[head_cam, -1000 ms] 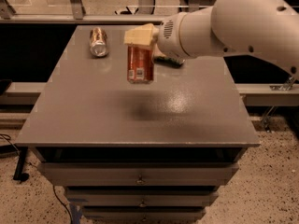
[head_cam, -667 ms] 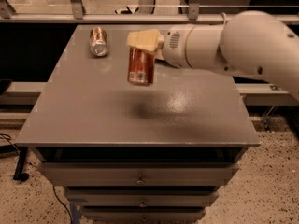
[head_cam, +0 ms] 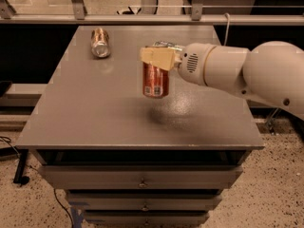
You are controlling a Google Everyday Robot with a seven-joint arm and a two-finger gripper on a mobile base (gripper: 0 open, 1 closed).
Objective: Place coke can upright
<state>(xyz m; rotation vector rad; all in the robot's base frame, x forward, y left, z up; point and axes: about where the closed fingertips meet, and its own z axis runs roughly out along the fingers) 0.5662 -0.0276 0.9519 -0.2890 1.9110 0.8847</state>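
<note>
The red coke can [head_cam: 155, 81] hangs upright in my gripper [head_cam: 159, 57], held by its top end. It is in the air above the middle of the grey table [head_cam: 95, 113], with its shadow on the surface just below and to the right. The gripper's beige fingers [head_cam: 156, 58] are closed on the can's upper part. My white arm comes in from the right.
A copper-brown can [head_cam: 100, 42] lies on its side at the table's back left. A green patterned can [head_cam: 167, 44] peeks out behind the gripper. A metal rail [head_cam: 142, 19] runs behind the table. Drawers [head_cam: 142, 179] sit below the top.
The gripper has moved with the coke can a little toward the right and front; the can is still upright in the air. The copper-brown can has not moved.
</note>
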